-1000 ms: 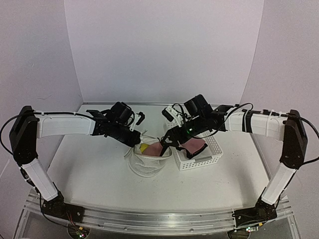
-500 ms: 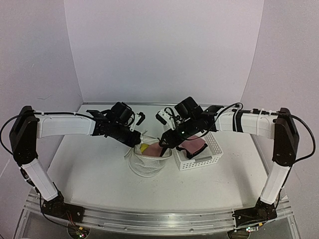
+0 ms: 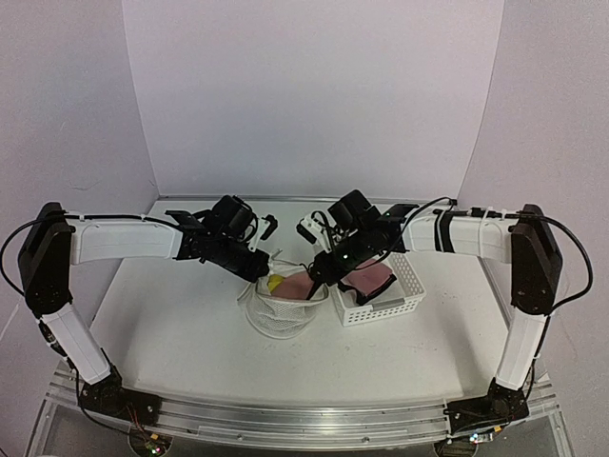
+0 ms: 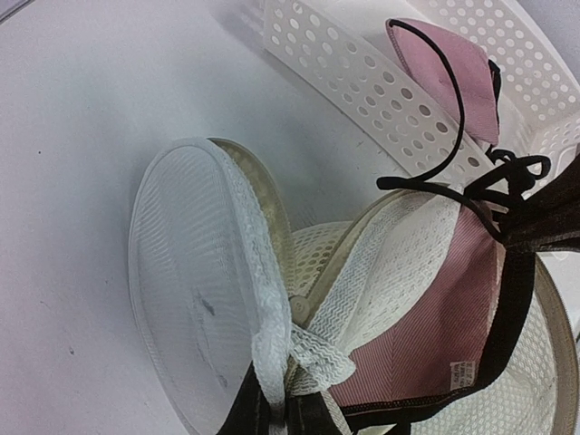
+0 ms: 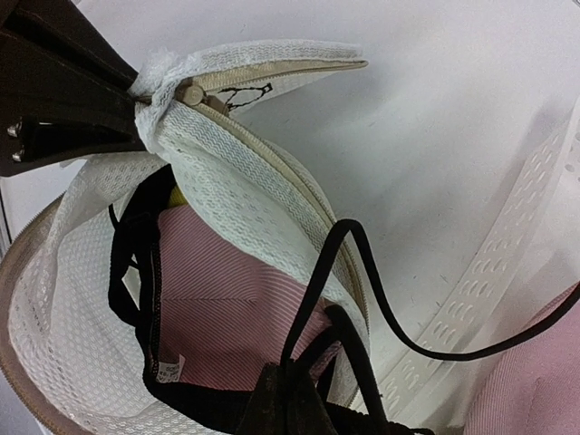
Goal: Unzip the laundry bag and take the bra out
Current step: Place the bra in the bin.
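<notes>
The laundry bag (image 3: 281, 312) stands open-mouthed at mid-table, its round lid (image 4: 190, 299) flapped aside. My left gripper (image 3: 259, 269) is shut on the bag's zip-edge seam (image 4: 276, 412) and holds it up at the bag's far left. The bra (image 5: 227, 299) lies in the bag's mouth, pink side up with black trim, and a bit of yellow (image 3: 275, 283) shows. At the bag's right rim, my right gripper (image 3: 317, 274) is shut on the bra's black strap (image 5: 317, 290), which loops up from the tips (image 5: 294, 399).
A white perforated basket (image 3: 411, 290) stands right beside the bag on its right, with a pink garment (image 4: 453, 72) inside. Its wall (image 5: 489, 281) is close to my right gripper. Purple walls enclose the table.
My right gripper has gone from open to shut, closing on the bra's black strap, and its arm has shifted slightly left toward the bag. The left arm has not moved.
</notes>
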